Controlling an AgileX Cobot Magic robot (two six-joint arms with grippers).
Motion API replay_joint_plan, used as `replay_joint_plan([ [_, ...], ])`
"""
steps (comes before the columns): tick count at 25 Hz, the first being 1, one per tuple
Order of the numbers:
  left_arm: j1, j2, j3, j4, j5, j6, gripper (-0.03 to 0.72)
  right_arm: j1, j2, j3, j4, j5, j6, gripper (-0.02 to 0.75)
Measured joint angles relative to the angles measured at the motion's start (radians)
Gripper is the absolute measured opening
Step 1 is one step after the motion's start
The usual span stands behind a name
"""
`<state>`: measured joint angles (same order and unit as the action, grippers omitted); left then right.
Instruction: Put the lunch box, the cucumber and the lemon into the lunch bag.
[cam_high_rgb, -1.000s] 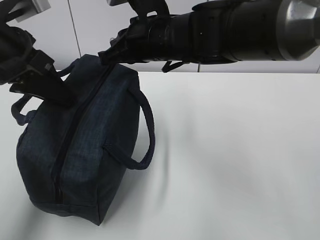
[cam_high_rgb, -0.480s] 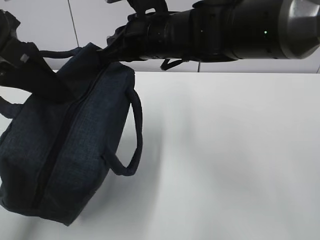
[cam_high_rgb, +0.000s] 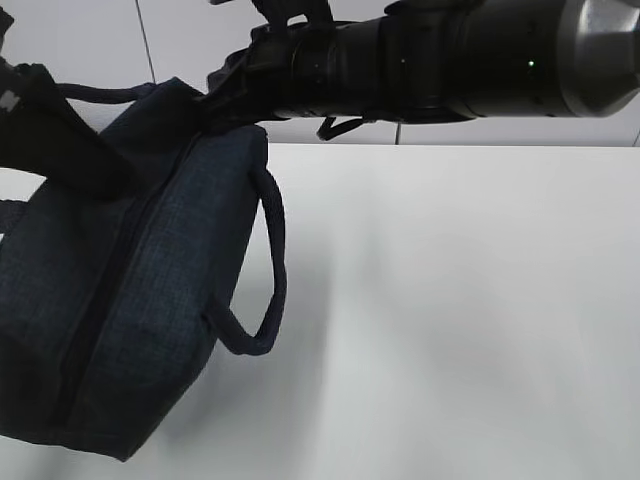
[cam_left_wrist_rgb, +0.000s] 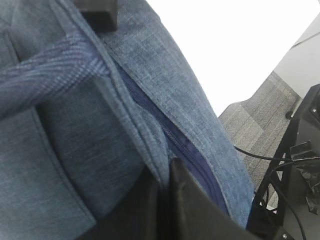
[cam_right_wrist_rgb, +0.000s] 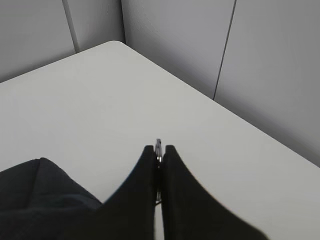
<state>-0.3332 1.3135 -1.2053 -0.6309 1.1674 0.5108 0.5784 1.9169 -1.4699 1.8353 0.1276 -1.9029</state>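
White tabletop (cam_high_rgb: 470, 320) fills the near and right part of the exterior view, matte and lit evenly, with soft shadow beside the bag. Lunch bag (cam_high_rgb: 130, 300) sits at near left, dark navy fabric, zipper line running along its top, one loop handle (cam_high_rgb: 268, 270) hanging off its right side. Left gripper (cam_left_wrist_rgb: 165, 200) is at the bag's left far edge, fingers pinched together on the fabric next to the blue zipper (cam_left_wrist_rgb: 170, 135). Right gripper (cam_right_wrist_rgb: 158, 155) reaches across from the right to the bag's far top end, fingers closed on a small metal zipper pull (cam_right_wrist_rgb: 158, 146). Beyond the table's far edge, pale grey wall panels (cam_high_rgb: 200, 60) with vertical seams. Left wrist view shows grey carpet (cam_left_wrist_rgb: 260, 125) below the table.
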Motion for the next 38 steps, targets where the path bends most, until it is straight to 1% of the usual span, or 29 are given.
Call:
replay_joint_plan([
  [5, 0.0, -0.035, 0.0, 0.0, 0.01, 0.019, -0.008, -0.002, 0.0, -0.001, 0.0, 0.026, -0.002, 0.0],
  [8, 0.0, -0.055, 0.0, 0.0, 0.02, 0.036, -0.008, -0.018, 0.0, -0.001, 0.0, 0.088, 0.013, 0.0],
  [14, 0.0, -0.066, 0.0, 0.0, 0.018, 0.067, -0.008, -0.053, -0.002, -0.001, -0.006, 0.147, 0.044, 0.0],
  [20, 0.0, -0.087, 0.0, -0.002, 0.018, 0.095, -0.008, -0.054, -0.002, -0.001, -0.008, 0.162, 0.046, 0.0],
  [28, 0.0, -0.121, 0.0, -0.033, 0.018, 0.143, -0.008, -0.052, -0.003, -0.002, -0.008, 0.19, 0.05, 0.0],
  [38, 0.0, -0.177, 0.0, -0.036, 0.016, 0.155, -0.008, -0.052, -0.011, -0.005, -0.008, 0.213, 0.054, 0.0],
])
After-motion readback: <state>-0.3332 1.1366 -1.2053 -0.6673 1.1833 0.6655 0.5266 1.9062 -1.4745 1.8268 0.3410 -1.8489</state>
